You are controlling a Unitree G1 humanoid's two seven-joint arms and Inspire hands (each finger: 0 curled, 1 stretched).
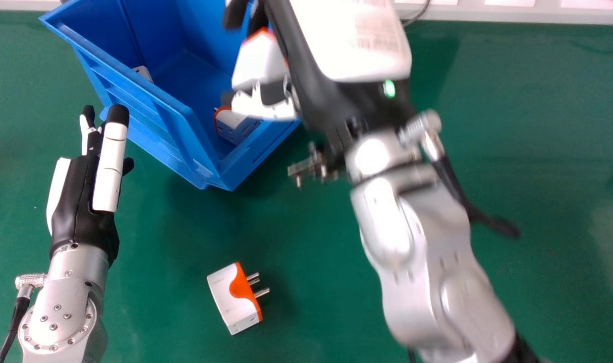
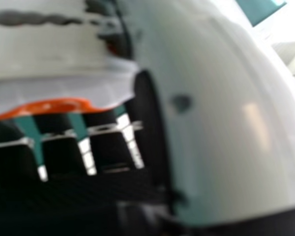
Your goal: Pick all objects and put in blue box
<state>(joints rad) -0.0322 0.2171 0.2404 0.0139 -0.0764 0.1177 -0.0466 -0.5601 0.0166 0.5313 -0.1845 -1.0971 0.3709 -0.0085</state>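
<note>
My right hand (image 1: 331,96) is over the right part of the blue box (image 1: 160,101), shut on a white and orange plug adapter (image 1: 260,59). In the right hand view that adapter (image 2: 59,86) lies close against the fingers of my right hand (image 2: 157,132). Inside the box rest a white and orange adapter (image 1: 233,126) near the front corner and a white piece (image 1: 143,73) by the left wall. Another adapter (image 1: 234,298) lies on the green table, its metal pins facing right. My left hand (image 1: 87,186) stays left of the box, open and holding nothing.
The green table (image 1: 538,151) stretches out to the right of my right arm. The box's raised front wall and rim stand between the left hand and the box interior. A white ledge with a dark cable runs along the table's far edge.
</note>
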